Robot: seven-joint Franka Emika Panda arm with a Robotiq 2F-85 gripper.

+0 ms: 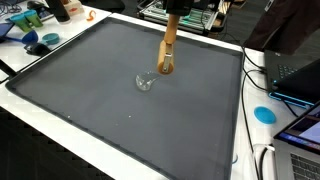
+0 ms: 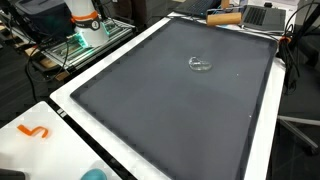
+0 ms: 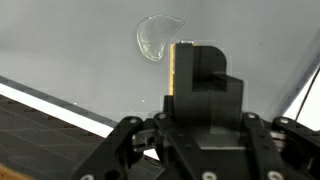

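In an exterior view, the tan-edged piece (image 1: pixel 167 50) is hanging over the mat (image 1: pixel 80 90), with the clear blob (image 1: pixel 145 82) lying just beside its lower tip. In an exterior view, the clear blob (image 2: pixel 200 65) is resting mid-mat. In the wrist view, the gripper (image 3: pixel 200 105) is clamping the tan-edged piece (image 3: pixel 195 65), and the clear blob (image 3: pixel 155 38) is sitting just beyond it.

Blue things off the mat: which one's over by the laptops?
The flat round blue disc, alone between the mat and the laptops. The other blue pieces sit in clutter off the other side of the mat.
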